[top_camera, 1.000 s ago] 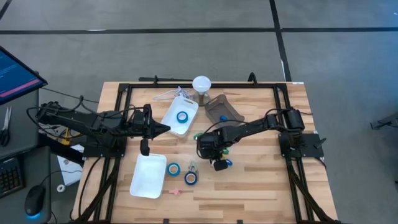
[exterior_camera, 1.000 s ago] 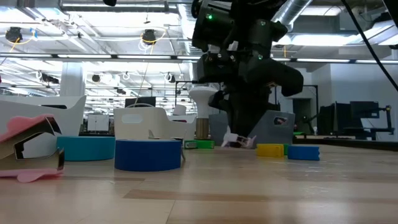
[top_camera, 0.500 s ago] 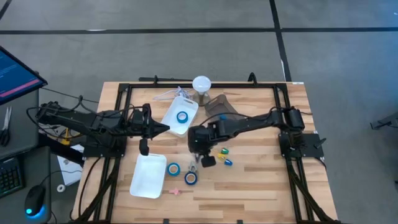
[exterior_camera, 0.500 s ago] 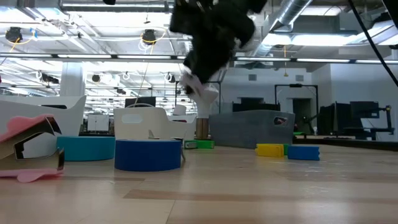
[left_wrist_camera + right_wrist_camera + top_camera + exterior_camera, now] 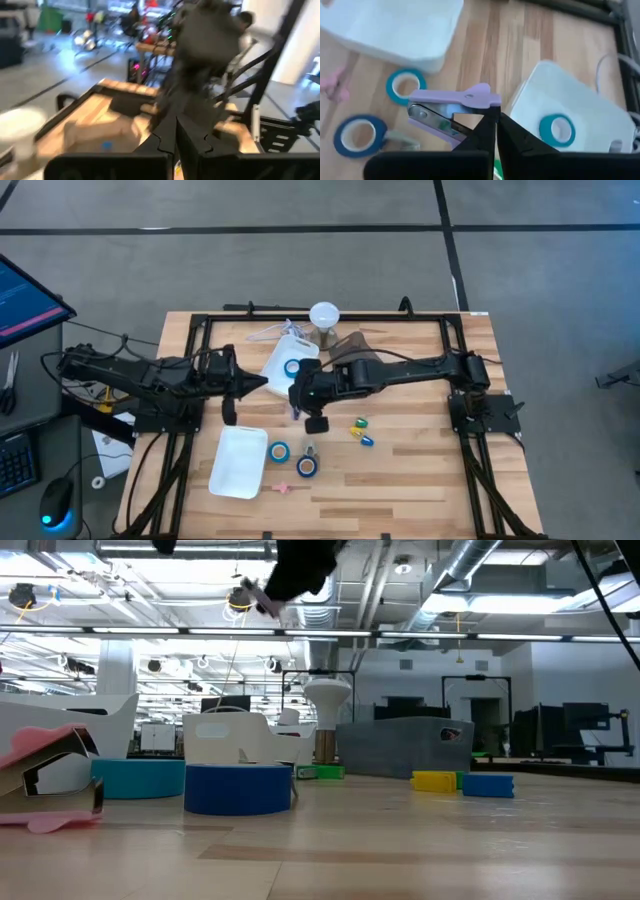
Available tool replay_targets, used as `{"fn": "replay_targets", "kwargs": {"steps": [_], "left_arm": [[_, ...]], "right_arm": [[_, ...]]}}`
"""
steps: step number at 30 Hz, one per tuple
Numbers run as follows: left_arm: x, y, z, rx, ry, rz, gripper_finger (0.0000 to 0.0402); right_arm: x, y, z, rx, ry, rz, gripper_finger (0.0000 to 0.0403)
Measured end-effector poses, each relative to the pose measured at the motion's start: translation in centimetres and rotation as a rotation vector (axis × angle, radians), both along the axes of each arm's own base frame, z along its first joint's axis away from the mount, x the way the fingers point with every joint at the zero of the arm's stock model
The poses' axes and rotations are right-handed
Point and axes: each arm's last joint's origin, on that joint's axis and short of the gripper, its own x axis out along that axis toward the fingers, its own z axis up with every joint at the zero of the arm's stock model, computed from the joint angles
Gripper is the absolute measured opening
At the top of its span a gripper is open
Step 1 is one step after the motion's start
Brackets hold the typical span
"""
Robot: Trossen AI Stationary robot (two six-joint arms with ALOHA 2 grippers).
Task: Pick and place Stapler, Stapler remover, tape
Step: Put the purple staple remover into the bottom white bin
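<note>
The left hand waits at the left of the table, its fingers pressed together on nothing, pointing toward a white tray. That tray holds one blue roll of tape. Nearer the front edge lies a second white tray, and just right of it two more blue tape rolls rest on the wood beside a pale gray tool, with a pink piece in front of them. The right hand hangs raised over the table at the first tray's right edge, clamped on a lavender stapler remover. Small yellow, green and blue pieces lie farther right.
</note>
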Motion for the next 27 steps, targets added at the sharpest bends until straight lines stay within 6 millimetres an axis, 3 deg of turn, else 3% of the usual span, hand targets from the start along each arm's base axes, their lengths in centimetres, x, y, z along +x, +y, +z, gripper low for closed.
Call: {"fn": "replay_targets", "kwargs": {"steps": [6,12,18,22,27], "left_arm": [[-1.8,0.7,0.0,-0.055,0.013,0.096,0.0003],[-2.9,1.1,0.7,-0.068,-0.037,0.115,0.0003],[-2.6,1.0,0.4,-0.090,-0.018,0.115,0.0003],[-2.3,0.8,-0.3,-0.192,0.023,0.089,0.0003],[-2.1,0.8,-0.5,-0.409,-0.004,0.119,0.0003]], "right_arm": [[0.8,1.4,1.5,0.077,-0.133,0.058,0.0000],[1.6,2.9,0.8,0.107,-0.172,0.111,0.0000],[2.6,3.0,-0.3,0.169,-0.192,0.086,0.0000],[2.6,2.9,-0.2,0.148,-0.204,0.035,0.0000],[1.3,2.2,2.0,0.052,-0.235,-0.058,0.0000]]}}
